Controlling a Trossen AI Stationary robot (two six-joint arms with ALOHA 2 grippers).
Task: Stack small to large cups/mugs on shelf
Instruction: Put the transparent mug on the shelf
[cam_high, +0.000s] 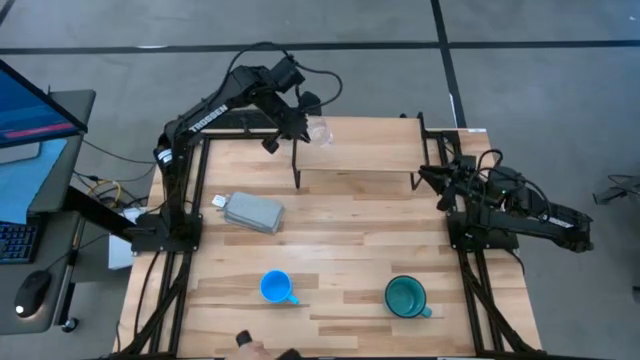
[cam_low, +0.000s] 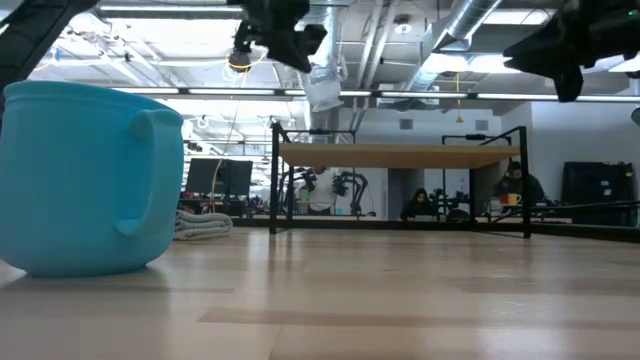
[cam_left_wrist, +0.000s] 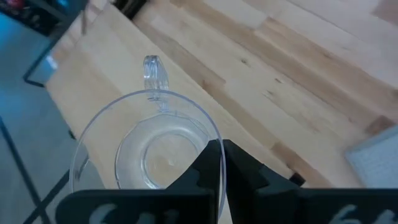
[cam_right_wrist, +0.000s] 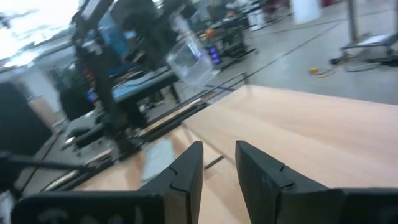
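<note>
High view has the left gripper (cam_high: 308, 128) raised over the far left end of the shelf (cam_high: 380, 145), its fingers (cam_left_wrist: 211, 168) pinched shut on the rim of the clear glass cup (cam_high: 319, 131), which hangs tilted above the board without touching it. Near the table's front edge stand the blue mug (cam_high: 276, 287) and the larger teal-green mug (cam_high: 405, 296), well apart, with a grey block (cam_high: 253, 212) lying between the left arm's base and the shelf. At the table's right side the right gripper (cam_right_wrist: 217, 163) waits beside the shelf's right end, jaws partly apart and holding nothing.
</note>
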